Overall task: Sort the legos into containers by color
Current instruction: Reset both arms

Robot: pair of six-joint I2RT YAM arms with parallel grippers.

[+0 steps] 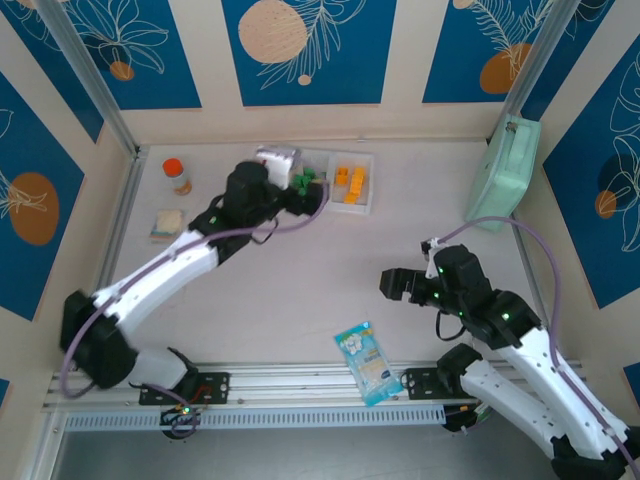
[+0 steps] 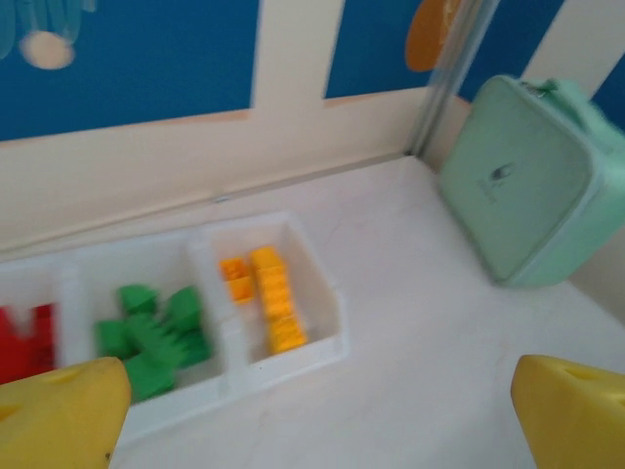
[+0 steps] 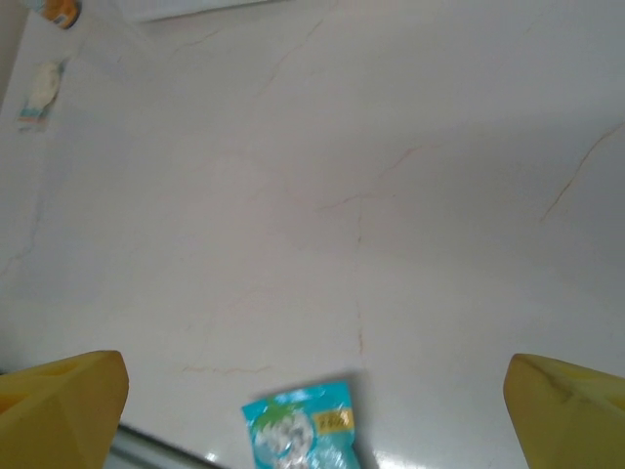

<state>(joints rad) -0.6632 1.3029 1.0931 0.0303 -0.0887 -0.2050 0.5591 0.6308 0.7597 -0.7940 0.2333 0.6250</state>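
Table (image 2: 439, 322) bears the containers (image 2: 293, 363), legos (image 2: 151, 337) inside, just ahead of left gripper (image 2: 317, 420).

I'm getting bright, even light from overhead in the top view, and the left arm (image 1: 170, 268) is throwing only a soft, faint shadow on the pale table (image 1: 300, 300). The left wrist picture is smearing with motion blur: the legos (image 2: 156, 337) in the containers (image 2: 293, 363) are losing their edges, and the mint-green case (image 2: 522, 181) at the far right is looking soft. In the right wrist picture the snack packet (image 3: 298, 430) is blurring at the near edge, small glints are showing beside it, and the yellow fingertips (image 3: 59, 405) are sitting out of focus.
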